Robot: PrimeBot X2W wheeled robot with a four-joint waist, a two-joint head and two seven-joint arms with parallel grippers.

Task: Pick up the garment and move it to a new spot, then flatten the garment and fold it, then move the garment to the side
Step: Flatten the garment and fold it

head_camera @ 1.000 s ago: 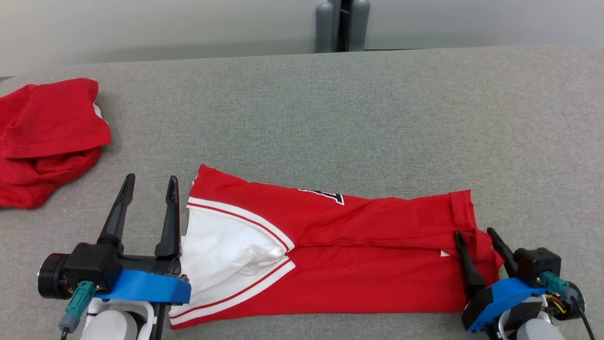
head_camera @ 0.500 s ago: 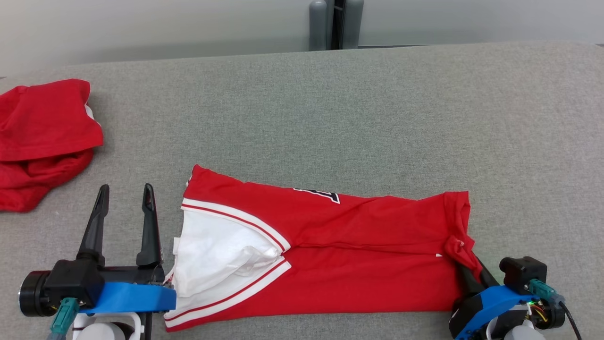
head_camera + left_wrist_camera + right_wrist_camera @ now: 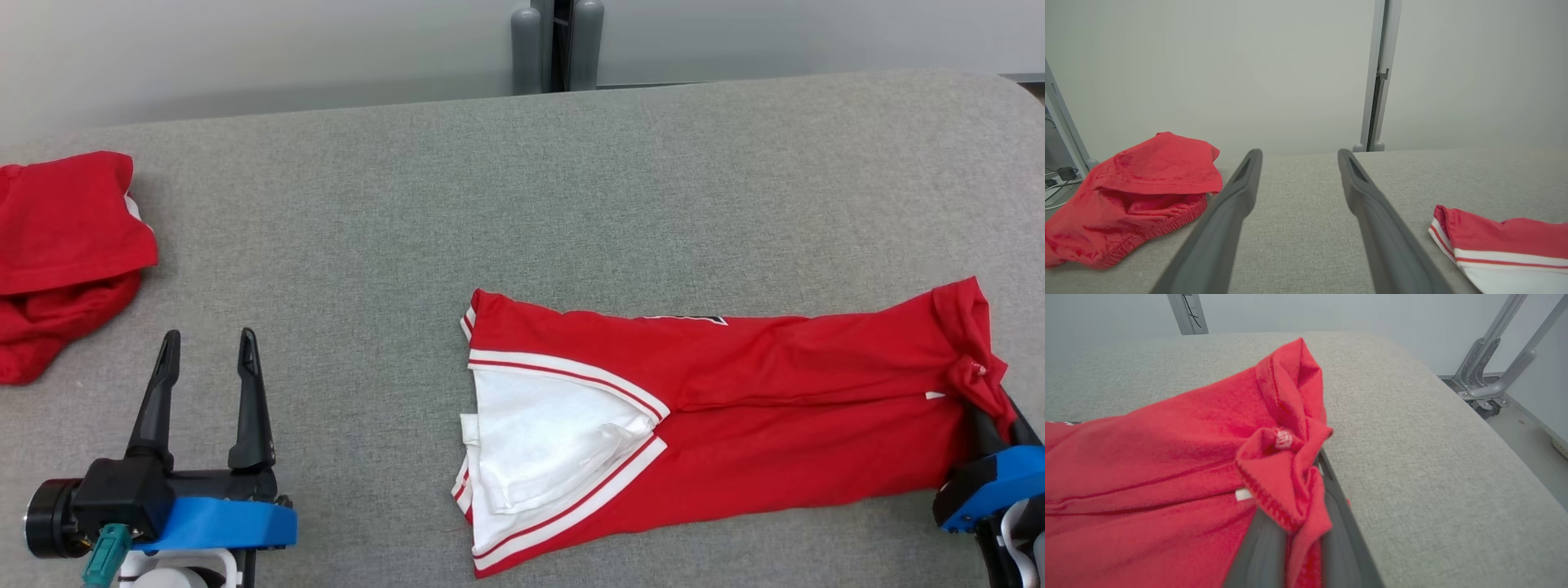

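The garment (image 3: 735, 408) is a red jersey with white trim, folded into a long band across the grey table (image 3: 571, 204). Its white-lined neck end (image 3: 547, 449) points left and shows at the right edge of the left wrist view (image 3: 1502, 245). My right gripper (image 3: 992, 404) is shut on the bunched hem at the garment's right end, and the red cloth (image 3: 1286, 473) is pinched between its fingers (image 3: 1339, 531). My left gripper (image 3: 204, 351) stands open over bare table at the lower left, well apart from the garment, with nothing between its fingers (image 3: 1367, 204).
A second red garment (image 3: 57, 253) lies crumpled at the table's left edge (image 3: 1135, 192). The table's rounded right end (image 3: 1474, 449) is close to my right gripper, with metal frame legs (image 3: 1490, 375) on the floor beyond. A grey post (image 3: 555, 45) stands behind the table.
My right gripper shut on the garment's right hem and dragged the whole garment to the right. The left gripper stayed open and the garment's neck end moved away from it.
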